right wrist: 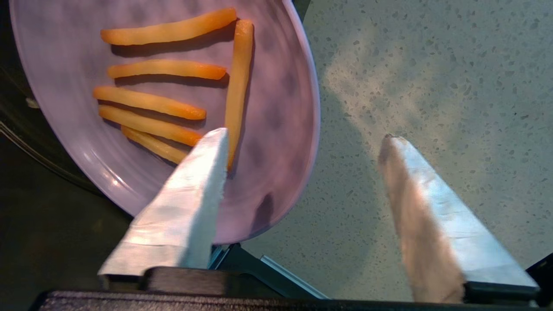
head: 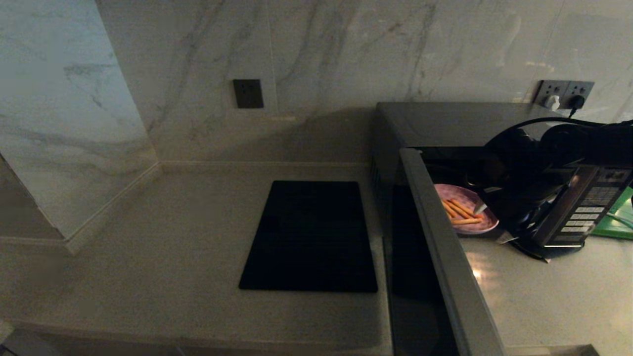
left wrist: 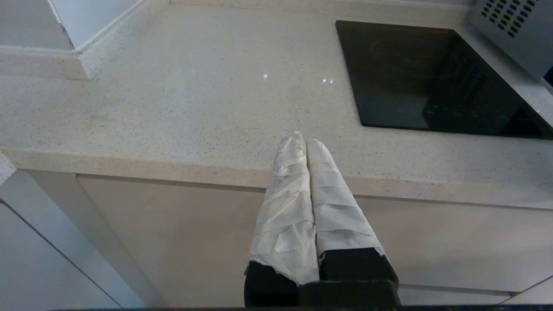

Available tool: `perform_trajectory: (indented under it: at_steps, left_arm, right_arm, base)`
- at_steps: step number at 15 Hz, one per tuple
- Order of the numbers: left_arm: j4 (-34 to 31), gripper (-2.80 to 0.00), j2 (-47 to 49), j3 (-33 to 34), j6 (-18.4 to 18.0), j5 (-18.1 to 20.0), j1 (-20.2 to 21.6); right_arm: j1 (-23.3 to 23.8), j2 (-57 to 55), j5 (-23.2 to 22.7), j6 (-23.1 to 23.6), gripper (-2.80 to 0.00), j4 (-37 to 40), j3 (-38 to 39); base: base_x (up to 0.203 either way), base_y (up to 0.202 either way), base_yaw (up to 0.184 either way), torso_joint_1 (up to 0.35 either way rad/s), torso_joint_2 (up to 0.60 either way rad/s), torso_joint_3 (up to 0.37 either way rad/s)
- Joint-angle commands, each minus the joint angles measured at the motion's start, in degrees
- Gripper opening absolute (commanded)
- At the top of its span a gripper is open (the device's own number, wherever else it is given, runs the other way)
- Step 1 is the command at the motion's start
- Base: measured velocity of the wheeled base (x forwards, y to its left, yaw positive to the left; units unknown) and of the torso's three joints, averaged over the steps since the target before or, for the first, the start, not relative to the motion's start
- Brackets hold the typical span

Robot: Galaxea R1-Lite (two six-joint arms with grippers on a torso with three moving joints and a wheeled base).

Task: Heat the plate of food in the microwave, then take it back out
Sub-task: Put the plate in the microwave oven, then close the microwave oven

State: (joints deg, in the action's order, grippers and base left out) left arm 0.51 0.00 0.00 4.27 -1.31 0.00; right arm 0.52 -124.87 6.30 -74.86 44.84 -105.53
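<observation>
My right gripper (right wrist: 302,142) stands spread astride the rim of the plate of food (right wrist: 276,108), which seems to overhang the microwave (head: 445,123) sill towards me, while my left gripper (left wrist: 306,140), fingers pressed together, hangs parked far off.

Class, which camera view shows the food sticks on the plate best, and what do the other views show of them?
The right wrist view: the sticks show large in the upper left of the picture, six countable on the plate, one finger of the open right gripper over it. The head view shows them small and partly hidden. The left wrist view shows none.
</observation>
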Motion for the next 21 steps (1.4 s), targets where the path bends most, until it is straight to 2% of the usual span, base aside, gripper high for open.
perform_trajectory:
  at_steps: [1,10,16,17,21]
  left_arm:
    - [0.02,-2.8,0.09,0.0,0.04,-0.01,0.0]
    - [0.02,-2.8,0.09,0.0,0.04,-0.01,0.0]
    - [0.02,-2.8,0.0,0.0,0.04,-0.01,0.0]
    - [0.02,-2.8,0.09,0.0,0.04,-0.01,0.0]
    - [0.02,-2.8,0.09,0.0,0.04,-0.01,0.0]
  right_arm:
    - [0.0,1.44,0.03,-0.46,0.0,0.27,0.14]
    - [0.38,7.73,0.29,-0.37,0.0,0.38,5.79]
    - [2.58,14.13,0.51,0.33,0.0,0.34,11.49]
    - [2.88,15.61,0.53,0.99,-2.8,0.34,12.88]
    - [3.94,20.33,0.55,2.84,-2.8,0.34,17.04]
  base:
    - [0.0,0.0,0.0,0.0,0.0,0.0]
    - [0.0,0.0,0.0,0.0,0.0,0.0]
    - [0.0,0.0,0.0,0.0,0.0,0.0]
    - [0.0,0.0,0.0,0.0,0.0,0.0]
    - [0.0,0.0,0.0,0.0,0.0,0.0]
